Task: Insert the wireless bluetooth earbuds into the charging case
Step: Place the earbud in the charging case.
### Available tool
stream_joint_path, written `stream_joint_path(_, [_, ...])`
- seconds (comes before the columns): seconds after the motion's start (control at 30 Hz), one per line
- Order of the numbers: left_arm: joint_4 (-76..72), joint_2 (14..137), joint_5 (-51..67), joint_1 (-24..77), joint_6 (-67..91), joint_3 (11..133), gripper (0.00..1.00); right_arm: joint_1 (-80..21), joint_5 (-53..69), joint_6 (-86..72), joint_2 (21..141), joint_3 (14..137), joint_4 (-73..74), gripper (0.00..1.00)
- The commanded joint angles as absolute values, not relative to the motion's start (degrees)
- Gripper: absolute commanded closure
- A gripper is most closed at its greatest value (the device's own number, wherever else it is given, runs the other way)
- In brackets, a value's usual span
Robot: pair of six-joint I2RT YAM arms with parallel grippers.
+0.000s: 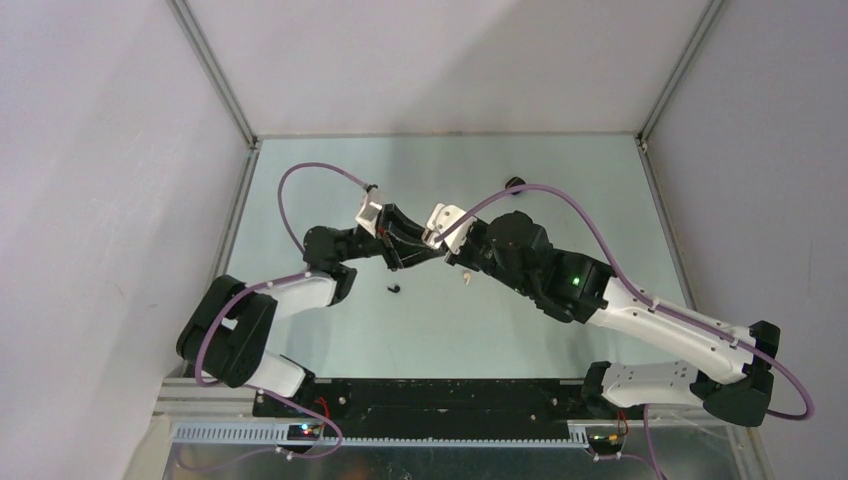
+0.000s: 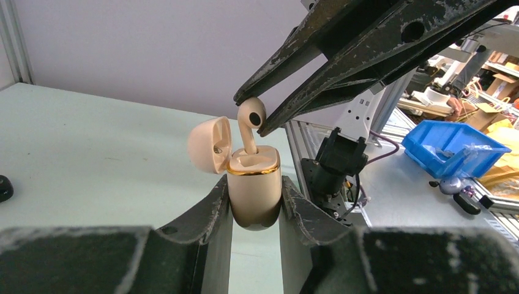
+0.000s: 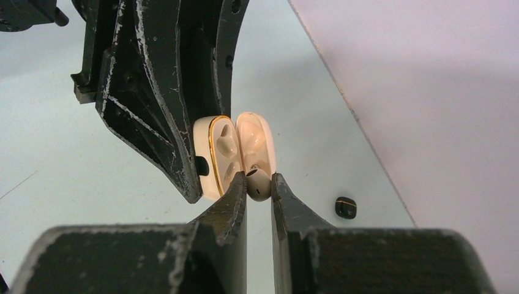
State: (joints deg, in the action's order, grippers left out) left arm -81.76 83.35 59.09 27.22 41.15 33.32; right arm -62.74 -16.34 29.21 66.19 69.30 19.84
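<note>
My left gripper (image 2: 255, 184) is shut on the cream charging case (image 2: 254, 199), held upright above the table with its lid (image 2: 209, 145) swung open. My right gripper (image 3: 259, 180) is shut on the head of a cream earbud (image 3: 259, 185). That earbud (image 2: 251, 116) stands with its stem down in one slot of the case. In the top view the two grippers (image 1: 400, 245) (image 1: 437, 238) meet tip to tip over the table's middle. A loose cream earbud (image 1: 466, 276) and a black earbud (image 1: 394, 288) lie on the table below them.
A small closed black case (image 1: 515, 183) sits on the table near the back edge, also in the right wrist view (image 3: 346, 207). Grey walls with metal rails (image 1: 215, 75) enclose the table on three sides. A blue bin (image 2: 453, 147) stands outside the enclosure.
</note>
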Motion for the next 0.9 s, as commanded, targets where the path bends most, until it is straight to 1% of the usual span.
stream_joint_path(0.0, [-85.5,81.8,56.6,27.0,41.3,34.5,1.00,-63.2,-16.5,26.1,66.6,69.3,17.1,0.89])
stream_joint_path(0.17, [-84.3,82.0,56.6,27.0,41.0,34.8,1.00,-63.3,-16.3,25.5,66.6,69.4,16.6,0.90])
stream_joint_path(0.4, [-83.4,82.3,57.2,27.0,40.8,35.1,1.00,-64.7,-20.1,25.8,68.7,69.4,14.3,0.90])
stream_joint_path(0.53, [-82.2,82.0,57.2,27.0,40.1,35.2,1.00,-66.3,-20.4,27.7,69.3,69.9,15.2,0.90])
stream_joint_path(0.87, [-80.2,81.9,56.9,26.7,39.0,35.2,1.00,-66.5,-23.2,28.9,68.8,72.2,16.2,0.91])
